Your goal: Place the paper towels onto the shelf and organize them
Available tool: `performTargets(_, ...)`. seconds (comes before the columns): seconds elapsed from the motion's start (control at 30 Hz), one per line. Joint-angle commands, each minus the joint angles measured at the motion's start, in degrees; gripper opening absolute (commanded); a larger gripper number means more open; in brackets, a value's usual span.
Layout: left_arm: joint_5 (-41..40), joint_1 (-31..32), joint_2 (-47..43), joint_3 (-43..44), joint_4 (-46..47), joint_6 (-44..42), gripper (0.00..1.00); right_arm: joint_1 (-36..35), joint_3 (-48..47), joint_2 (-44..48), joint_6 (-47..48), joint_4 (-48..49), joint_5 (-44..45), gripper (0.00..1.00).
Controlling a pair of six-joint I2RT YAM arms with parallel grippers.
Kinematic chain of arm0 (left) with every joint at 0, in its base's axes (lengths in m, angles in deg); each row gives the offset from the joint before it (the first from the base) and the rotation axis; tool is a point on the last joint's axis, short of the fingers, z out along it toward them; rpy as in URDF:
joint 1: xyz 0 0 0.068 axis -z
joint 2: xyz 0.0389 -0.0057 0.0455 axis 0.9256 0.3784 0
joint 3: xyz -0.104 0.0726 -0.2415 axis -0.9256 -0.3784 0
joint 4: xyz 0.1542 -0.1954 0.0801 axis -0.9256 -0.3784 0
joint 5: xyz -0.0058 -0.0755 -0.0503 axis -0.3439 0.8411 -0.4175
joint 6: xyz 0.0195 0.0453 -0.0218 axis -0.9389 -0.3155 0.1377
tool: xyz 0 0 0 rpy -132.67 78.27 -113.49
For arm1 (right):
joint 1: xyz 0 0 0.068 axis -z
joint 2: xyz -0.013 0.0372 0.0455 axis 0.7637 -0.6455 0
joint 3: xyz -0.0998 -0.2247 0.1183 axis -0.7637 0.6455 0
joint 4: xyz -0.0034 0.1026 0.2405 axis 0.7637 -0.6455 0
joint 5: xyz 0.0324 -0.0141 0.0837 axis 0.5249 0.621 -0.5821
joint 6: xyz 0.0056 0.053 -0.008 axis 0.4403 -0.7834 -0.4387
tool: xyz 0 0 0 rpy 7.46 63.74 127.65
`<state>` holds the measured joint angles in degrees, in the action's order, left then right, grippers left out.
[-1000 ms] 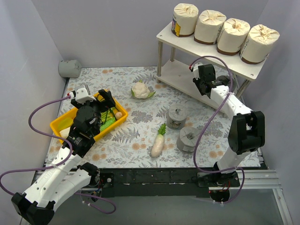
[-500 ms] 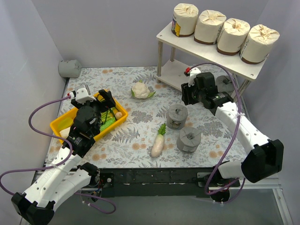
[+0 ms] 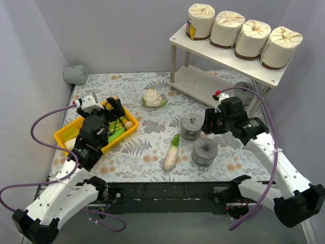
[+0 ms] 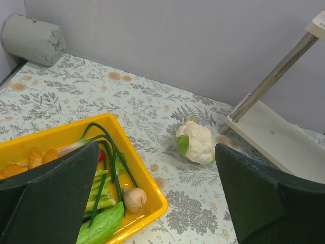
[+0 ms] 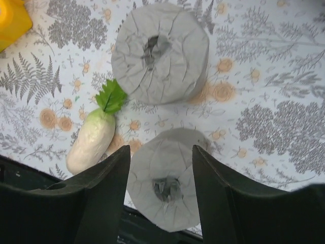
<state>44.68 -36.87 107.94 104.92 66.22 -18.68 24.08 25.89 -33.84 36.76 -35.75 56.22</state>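
One grey wrapped roll [image 3: 75, 74]: on its side, far-left desk [image 3: 147, 148] corner.
Left jaws: spread, empty, over yellow plastic tray [image 4: 150, 189].
Two upright grey rolls [image 3: 192, 128] [image 3: 204, 151]: mid-desk.
Right jaws: spread, empty, above the nearer one.
Four cream brown-banded rolls [image 3: 227, 28]: atop pale wooden shelf [image 3: 179, 36].

1. A yellow plastic tray [image 4: 51, 136] sits on the left side of the table.
2. In the tray are long green onion stalks [image 4: 96, 201], a small pale garlic bulb [image 4: 134, 199], a green leafy lettuce [image 4: 99, 229] and some little orange lumps [image 4: 35, 156].
3. A white cauliflower with green leaves [image 3: 152, 97] sits on the cloth, past the tray's far corner and apart from it.
4. A long white radish with a green leafy top [image 3: 170, 155] lies near the front edge, leafy end pointing away.
5. A pale cloth with grey ferns and orange flowers [image 3: 152, 145] covers the table.
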Motion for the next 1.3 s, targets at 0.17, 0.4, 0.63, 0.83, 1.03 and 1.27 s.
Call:
performTargets(0.17,0.39,0.31,-1.24,-0.24,0.43,-0.05,0.98,-1.17,6.92,5.44,-8.16,-0.25,-6.60,0.58)
performTargets(0.4,-0.05,0.39,-1.15,-0.16,0.34,-0.22,0.98,-13.03,4.65,1.06,-11.32,-2.26,0.76,0.62)
performTargets(0.63,-0.05,0.48,-1.06,-0.24,0.26,-0.14,0.98,-18.57,2.53,-0.79,-12.91,-7.10,12.28,0.63)
performTargets(0.83,0.04,0.48,-0.80,-0.15,0.34,-0.14,0.98,-19.20,3.67,-3.42,-12.03,-6.49,11.15,0.64)
performTargets(1.03,-0.05,0.48,-0.71,-0.24,0.34,-0.14,0.98,-19.64,4.02,-5.01,-12.20,-6.75,13.08,0.65)
performTargets(1.27,0.30,0.48,-0.45,-0.15,0.34,-0.14,0.98,-20.34,5.70,-8.08,-11.68,-6.65,14.74,0.63)
